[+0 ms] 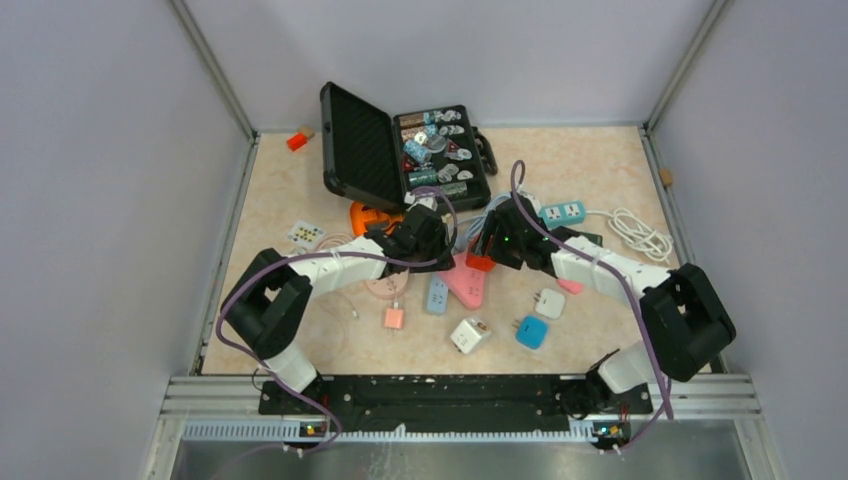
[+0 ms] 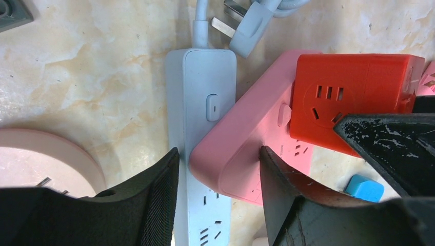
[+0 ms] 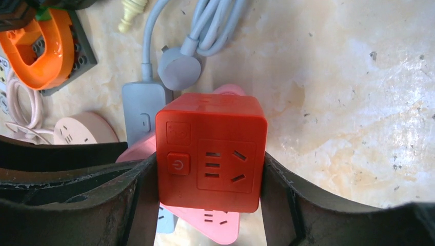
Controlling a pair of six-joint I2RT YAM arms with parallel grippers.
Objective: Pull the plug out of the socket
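The plug is a red cube adapter (image 3: 210, 148) with a power button, sitting over the end of a pink power strip (image 2: 241, 138), the socket. My right gripper (image 3: 209, 164) is shut on the cube, one finger on each side. Whether its prongs are still in the strip is hidden. My left gripper (image 2: 218, 151) is shut on the pink strip's other end: its right finger (image 2: 287, 189) rests on the strip's top face, its left finger (image 2: 154, 200) is beside a pale blue strip. In the top view both grippers meet mid-table around the red cube (image 1: 478, 262).
The pale blue strip (image 2: 200, 102) lies under the pink one, its grey plug (image 3: 178, 67) and cable behind. A round pink socket (image 2: 41, 164), orange toy (image 3: 36, 46), open black case (image 1: 400, 150), teal strip (image 1: 563, 212), white cable (image 1: 640, 235) and small adapters (image 1: 470, 334) surround.
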